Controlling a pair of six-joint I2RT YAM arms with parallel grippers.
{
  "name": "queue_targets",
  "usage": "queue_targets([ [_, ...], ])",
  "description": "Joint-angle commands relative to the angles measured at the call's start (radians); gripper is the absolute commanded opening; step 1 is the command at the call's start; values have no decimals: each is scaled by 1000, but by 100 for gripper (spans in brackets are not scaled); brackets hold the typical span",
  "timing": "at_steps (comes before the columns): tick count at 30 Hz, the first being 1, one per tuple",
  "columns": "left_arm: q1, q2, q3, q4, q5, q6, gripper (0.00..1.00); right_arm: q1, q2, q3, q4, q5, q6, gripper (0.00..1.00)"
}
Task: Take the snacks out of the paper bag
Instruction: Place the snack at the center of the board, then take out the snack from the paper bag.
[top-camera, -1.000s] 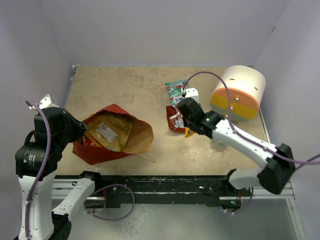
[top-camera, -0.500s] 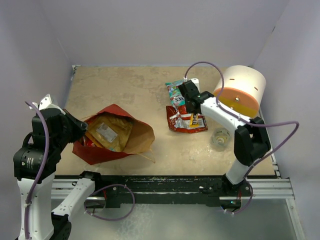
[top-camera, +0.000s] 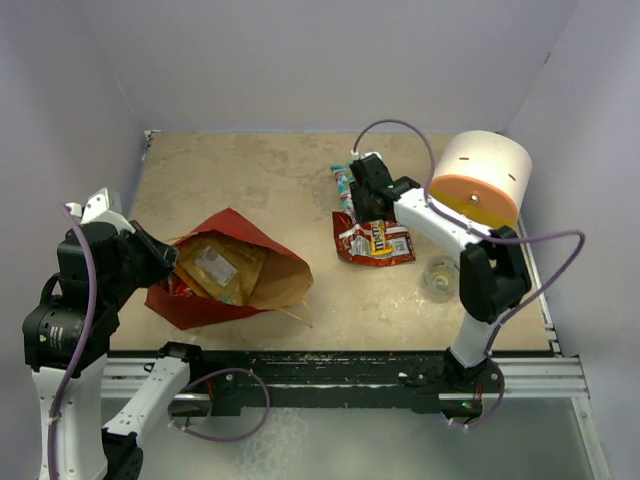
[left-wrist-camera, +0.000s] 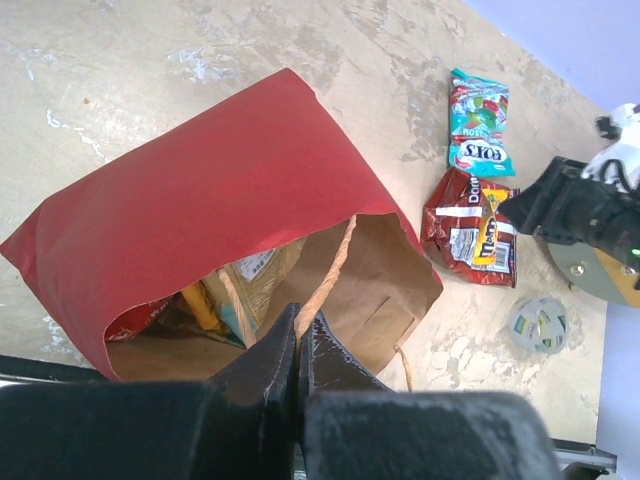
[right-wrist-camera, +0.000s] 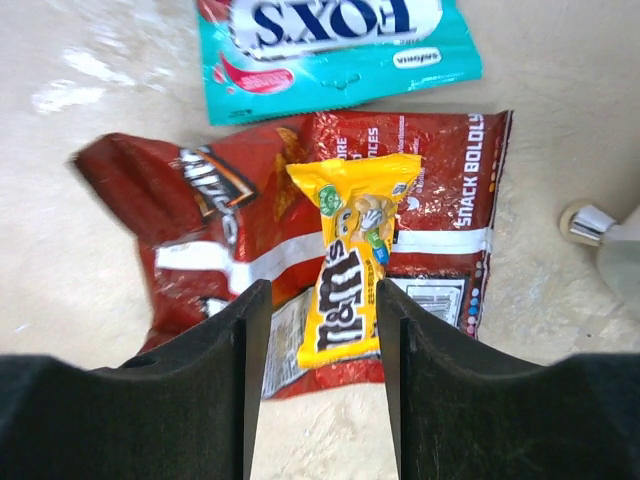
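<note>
Top external view showed the left gripper (top-camera: 165, 262) at the left edge of the paper bag (top-camera: 222, 228), which lay on its side on the table (top-camera: 250, 170). The bag's longer extent ran left to right. Its red outer panel was uppermost and its brown inner flap was spread on its right side. One gold packet (top-camera: 215, 265) was visible through the mouth. The left wrist view looked straight into that mouth and added detail hidden from above: yellow, teal and red packet edges crowded inside. It also showed the left fingers pressed together over the bag's near rim. Whether paper was pinched between them could not be told.

Right of the bag and well apart from it lay three removed snacks. The teal packet (top-camera: 343, 180) sat further back than the bag, with its long axis running front to back. The red packet (top-camera: 375, 245) lay just in front of it, level with the bag, and was wider left to right. Only the right wrist view resolved the yellow candy pack (right-wrist-camera: 350, 270) clearly. It rested on top of the red packet, and its long axis ran up the frame, parallel to the fingers. The right gripper (right-wrist-camera: 320, 300) hung above it with its fingers spread apart, one on each side of the pack and touching nothing.

Further right of the bag were a clear tape roll (top-camera: 441, 275) and, beyond it, a white cylinder (top-camera: 485, 175) with an orange band.
</note>
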Motion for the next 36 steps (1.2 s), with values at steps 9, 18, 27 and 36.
queue_targets([
  [9, 0, -21, 1, 33, -5, -3, 0, 112, -367, -137, 404, -515, -38, 50],
  [18, 0, -4, -3, 16, 8, -17, 0, 507, -490, -283, 810, -631, -369, 47],
  [27, 1, 17, -18, 17, 73, -132, 0, 676, -268, -172, 888, -453, -494, 36],
  [36, 2, 6, -44, -2, 92, -209, 0, 733, -103, -123, 982, -412, -497, 30],
])
